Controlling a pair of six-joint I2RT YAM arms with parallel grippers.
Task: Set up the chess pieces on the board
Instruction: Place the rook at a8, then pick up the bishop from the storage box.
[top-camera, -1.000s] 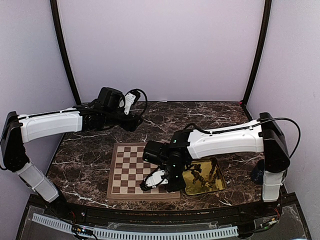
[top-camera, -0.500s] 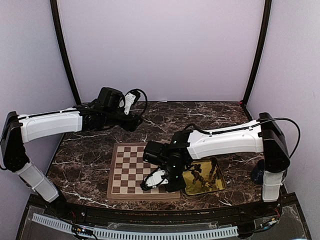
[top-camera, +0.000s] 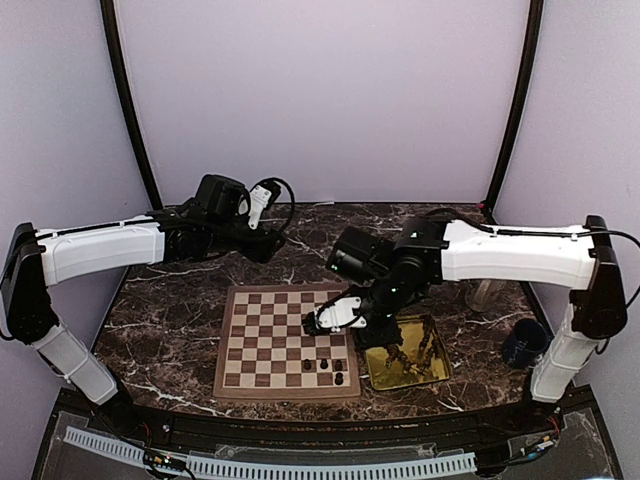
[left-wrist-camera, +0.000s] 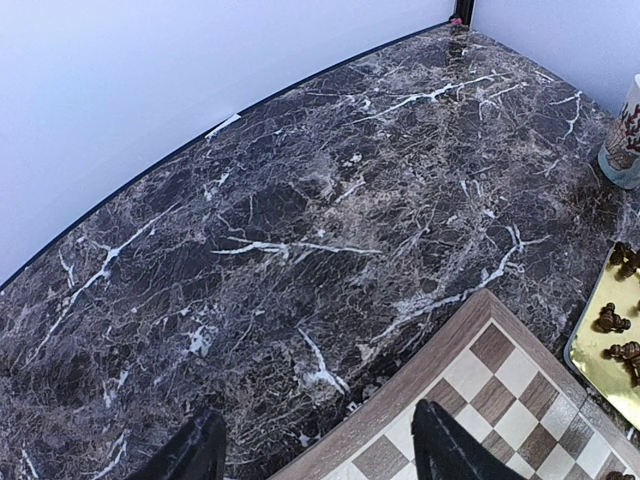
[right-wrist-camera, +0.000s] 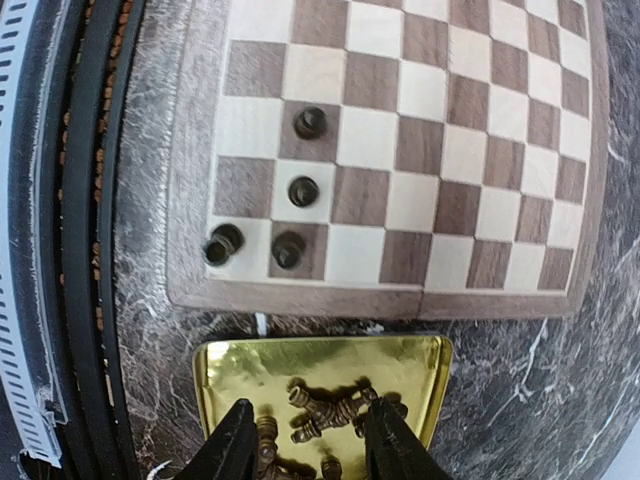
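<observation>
Dark chess pieces (right-wrist-camera: 303, 190): four stand on the board (right-wrist-camera: 400, 60) at its near right corner, more lie heaped in the gold tray (right-wrist-camera: 230, 375), partly hidden by the spread, empty right tool (right-wrist-camera: 310, 445). Left tool (left-wrist-camera: 320, 455), also spread, is cut off but for its tips.

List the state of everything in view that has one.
Board, flat, mostly bare.
Board pieces, four, upright, near-right corner.
Tray pieces, heaped, lying in tray.
Left pincer, open, empty.
Right pincer, open, empty.
</observation>
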